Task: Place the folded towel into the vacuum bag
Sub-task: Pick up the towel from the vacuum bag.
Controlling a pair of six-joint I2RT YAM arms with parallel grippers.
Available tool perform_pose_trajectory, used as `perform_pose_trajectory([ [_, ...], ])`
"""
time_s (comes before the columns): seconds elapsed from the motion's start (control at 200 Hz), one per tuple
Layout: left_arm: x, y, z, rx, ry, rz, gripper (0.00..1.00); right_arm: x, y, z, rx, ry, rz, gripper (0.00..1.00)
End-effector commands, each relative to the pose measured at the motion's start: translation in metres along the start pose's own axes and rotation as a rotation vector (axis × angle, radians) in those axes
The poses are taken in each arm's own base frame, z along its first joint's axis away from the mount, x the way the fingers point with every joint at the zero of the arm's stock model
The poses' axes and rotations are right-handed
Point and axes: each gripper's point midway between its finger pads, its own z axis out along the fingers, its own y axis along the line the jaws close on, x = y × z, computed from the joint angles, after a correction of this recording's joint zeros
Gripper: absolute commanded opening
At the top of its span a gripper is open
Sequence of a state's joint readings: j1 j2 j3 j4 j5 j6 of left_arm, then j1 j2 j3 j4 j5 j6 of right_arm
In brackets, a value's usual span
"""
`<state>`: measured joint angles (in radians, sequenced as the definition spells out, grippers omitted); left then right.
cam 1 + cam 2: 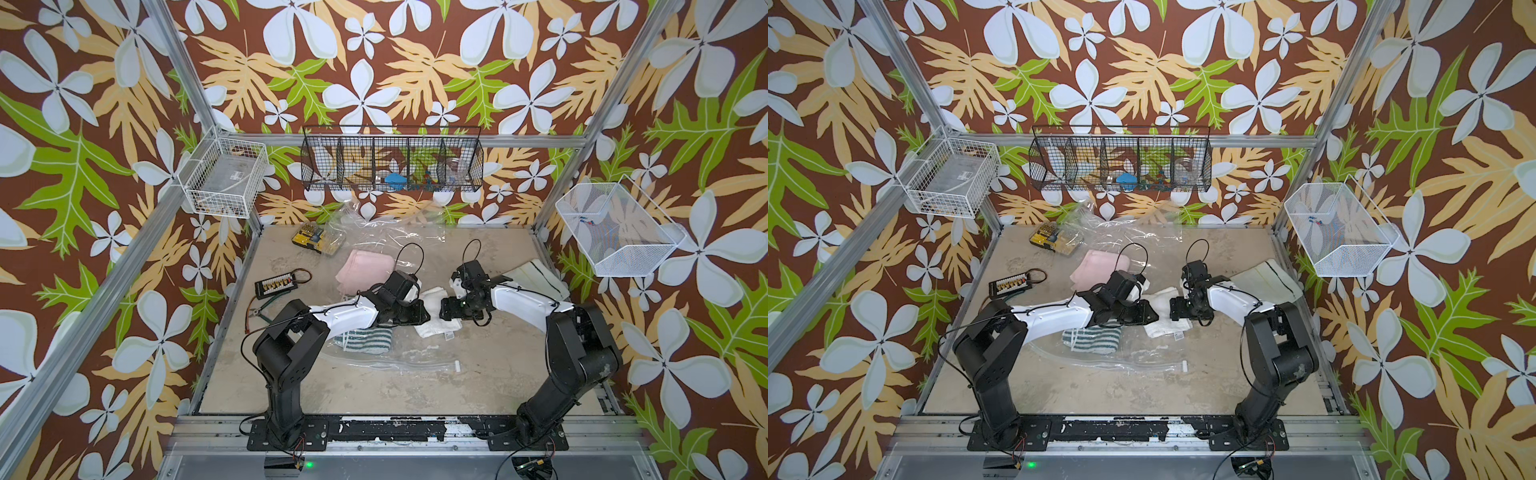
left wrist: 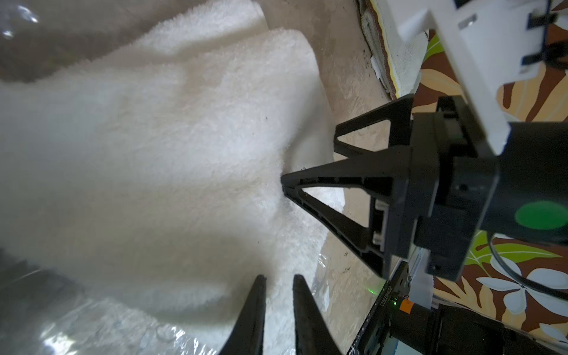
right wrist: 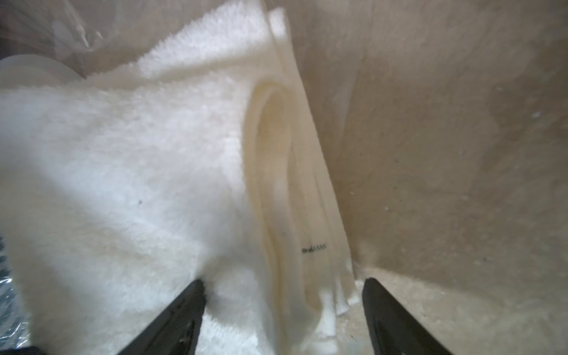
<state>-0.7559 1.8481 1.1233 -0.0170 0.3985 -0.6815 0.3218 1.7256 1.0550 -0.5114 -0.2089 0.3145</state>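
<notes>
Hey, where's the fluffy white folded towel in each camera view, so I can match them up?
Both top views: fluffy white folded towel, centre of the beige tabletop.
Left wrist: it fills most of the picture.
Right wrist: it covers about half, beside bare tabletop.
Shared landmark: the crinkly transparent plastic vacuum bag beside it.

Both arms fold fwd from their bases, elbows raised, white forearms angled inward & low, so L arm point(image 1: 345, 316) and R arm point(image 1: 525, 300) meet almost nose to nose at centre. L pincer point(image 2: 278, 296) points down-right, jaws only a slim gap apart. R pincer point(image 3: 282, 302) has jaws spread wide; in L wrist view its tips aim twd the L pincer, close by.
</notes>
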Motion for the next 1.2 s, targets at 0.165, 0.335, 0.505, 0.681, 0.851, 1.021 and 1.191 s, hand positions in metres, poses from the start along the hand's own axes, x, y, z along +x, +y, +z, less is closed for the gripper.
perform_pose_trajectory([
  [0.165, 0.039, 0.053, 0.020, -0.117, 0.082, -0.019, 0.14, 0.000, -0.002, 0.013, -0.024, -0.003, 0.031, 0.58],
  [0.335, 0.014, 0.010, 0.005, -0.019, 0.047, 0.005, 0.16, -0.008, 0.004, -0.007, 0.009, -0.066, 0.014, 0.38],
  [0.505, -0.011, -0.024, -0.003, 0.062, 0.005, 0.007, 0.17, -0.010, 0.010, -0.016, 0.044, -0.089, -0.014, 0.33],
  [0.681, -0.037, -0.020, 0.020, 0.027, -0.040, -0.005, 0.15, -0.011, 0.011, -0.019, 0.071, -0.091, -0.033, 0.31],
  [0.851, -0.051, 0.010, 0.046, -0.031, -0.051, -0.054, 0.13, -0.013, 0.021, -0.030, 0.107, -0.118, -0.080, 0.30],
  [1.021, -0.043, 0.036, 0.064, -0.082, -0.013, -0.064, 0.11, -0.011, 0.049, -0.039, 0.171, -0.157, -0.201, 0.27],
  [1.191, -0.028, 0.032, 0.051, -0.031, 0.004, -0.072, 0.12, 0.001, 0.074, -0.014, 0.117, -0.110, -0.233, 0.20],
])
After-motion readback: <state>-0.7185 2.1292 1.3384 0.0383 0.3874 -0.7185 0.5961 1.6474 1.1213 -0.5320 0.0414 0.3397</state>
